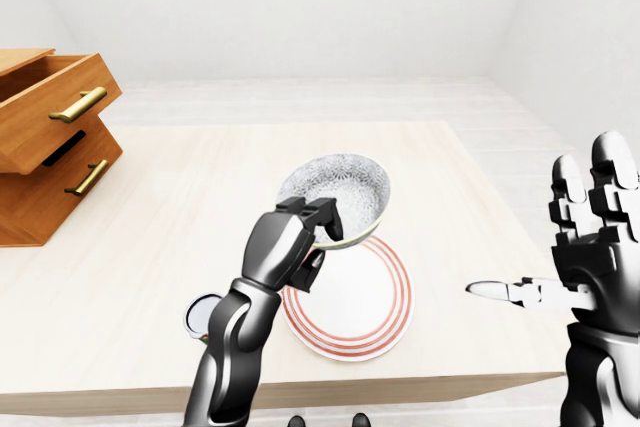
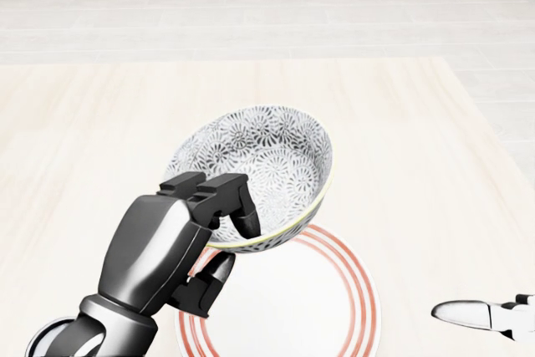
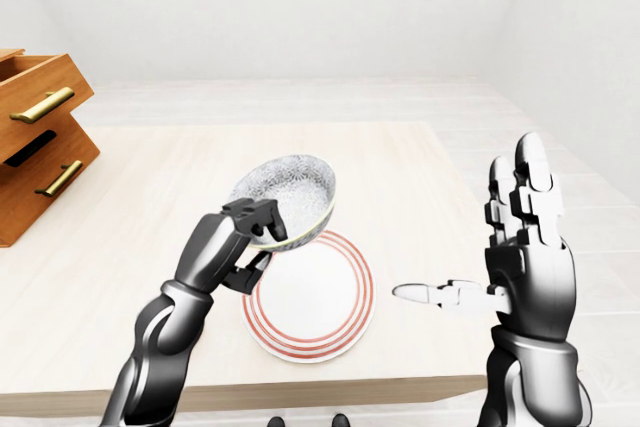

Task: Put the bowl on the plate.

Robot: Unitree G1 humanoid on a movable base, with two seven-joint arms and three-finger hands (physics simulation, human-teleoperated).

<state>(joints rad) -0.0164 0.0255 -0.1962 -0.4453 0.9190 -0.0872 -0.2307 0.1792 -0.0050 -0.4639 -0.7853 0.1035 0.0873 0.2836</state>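
Observation:
A grey-patterned bowl (image 2: 267,165) with a pale yellow rim is held tilted in the air, just above the upper left part of the white plate (image 2: 292,307) with red rings. My left hand (image 2: 219,232) is shut on the bowl's near rim, fingers inside and thumb beneath. My right hand (image 3: 500,247) stands open to the right of the plate, fingers up and thumb pointing left, holding nothing.
A wooden drawer unit (image 1: 45,142) with brass handles and its top drawer pulled out stands at the table's left. A small round object (image 1: 203,314) lies left of the plate, partly behind my left arm. The table's near edge (image 1: 400,387) runs just below the plate.

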